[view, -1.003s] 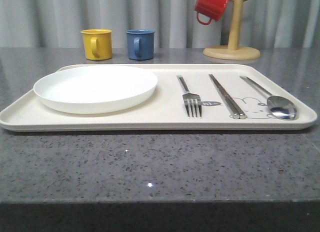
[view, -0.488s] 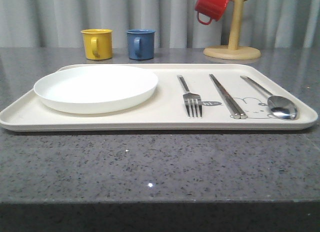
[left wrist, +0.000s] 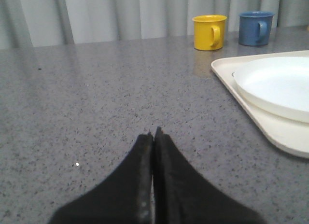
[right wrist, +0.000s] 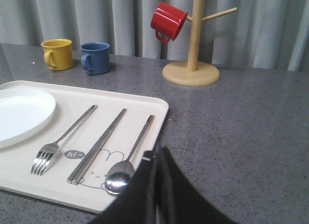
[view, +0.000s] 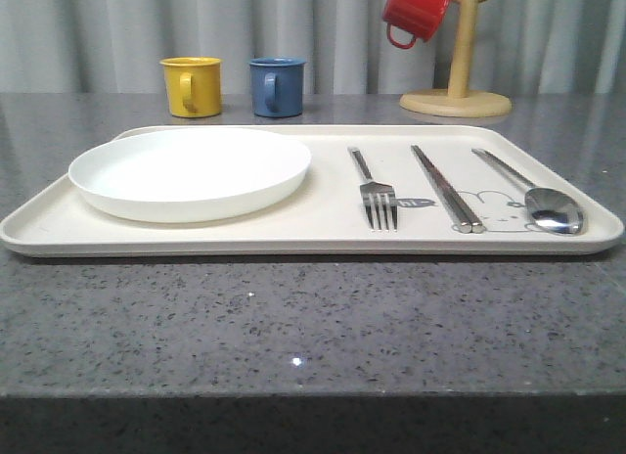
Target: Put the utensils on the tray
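The cream tray [view: 323, 234] lies across the grey table. On its right half lie the silver fork [view: 376, 192], the pair of chopsticks [view: 445, 187] and the spoon [view: 546, 204], side by side. The right wrist view shows the same fork [right wrist: 60, 139], chopsticks [right wrist: 98, 145] and spoon [right wrist: 129, 156] on the tray [right wrist: 29, 183]. My right gripper [right wrist: 157, 152] is shut and empty, hovering by the tray's right edge near the spoon. My left gripper [left wrist: 154, 135] is shut and empty over bare table, left of the tray [left wrist: 277, 134].
A round white plate [view: 191, 172] sits on the tray's left half. A yellow mug [view: 191, 86] and a blue mug [view: 276, 86] stand behind the tray. A wooden mug tree [view: 456, 77] with a red mug [view: 415, 12] stands at the back right.
The whole scene has drifted a few pixels to the right in the front view; the objects keep their places relative to each other.
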`<state>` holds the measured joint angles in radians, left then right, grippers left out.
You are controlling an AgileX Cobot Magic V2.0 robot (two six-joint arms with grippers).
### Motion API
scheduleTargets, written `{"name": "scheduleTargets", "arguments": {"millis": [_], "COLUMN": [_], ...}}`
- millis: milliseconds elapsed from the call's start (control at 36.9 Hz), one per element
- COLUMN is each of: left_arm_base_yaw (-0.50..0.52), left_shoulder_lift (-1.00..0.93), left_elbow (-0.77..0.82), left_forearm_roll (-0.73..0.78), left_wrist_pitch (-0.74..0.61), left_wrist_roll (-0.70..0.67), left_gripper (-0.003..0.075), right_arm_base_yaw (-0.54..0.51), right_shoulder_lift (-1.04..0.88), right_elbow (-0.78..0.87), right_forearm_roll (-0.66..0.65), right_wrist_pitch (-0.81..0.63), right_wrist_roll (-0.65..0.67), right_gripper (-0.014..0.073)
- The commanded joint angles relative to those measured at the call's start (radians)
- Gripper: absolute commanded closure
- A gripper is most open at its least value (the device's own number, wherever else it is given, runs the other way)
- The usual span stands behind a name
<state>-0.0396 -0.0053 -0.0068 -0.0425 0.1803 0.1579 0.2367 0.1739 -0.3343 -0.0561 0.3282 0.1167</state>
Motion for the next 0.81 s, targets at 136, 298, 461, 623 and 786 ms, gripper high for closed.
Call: {"name": "scheduleTargets", "arguments": {"millis": [136,298,461,623,786], "left_arm_base_yaw": [0.002,0.002,0.002,0.002,0.002], "left_shoulder_lift": [-0.021,-0.021,-0.021,-0.021,-0.021], "left_elbow": [0.011,0.011,0.011,0.011,0.011], "left_forearm_roll": [-0.009,-0.009,-0.009,-0.009,-0.009], "left_wrist_pitch": [-0.094,-0.094,-0.094,-0.094,-0.094], "left_wrist_roll": [-0.01,-0.01,-0.01,-0.01,-0.01], "left_gripper": [0.0738,0.0738,0.0738,0.0738,0.0738], "right_arm_base_yaw": [-0.002,-0.002,-0.002,-0.002,-0.043], "right_shoulder_lift": [0.008,0.008,0.008,0.008,-0.025], "right_elbow": [-0.024,-0.024,-0.024,-0.024,0.065], "right_forearm_roll": [-0.015,-0.015,-0.015,-0.015,-0.048], "right_wrist_pitch": [-0.083,-0.083,-0.083,-0.083,-0.147], "right_wrist_roll": [-0.01,-0.01,-0.01,-0.01,-0.01], "right_gripper": [0.0661,0.0661,0.0661,0.0661,0.0661]}}
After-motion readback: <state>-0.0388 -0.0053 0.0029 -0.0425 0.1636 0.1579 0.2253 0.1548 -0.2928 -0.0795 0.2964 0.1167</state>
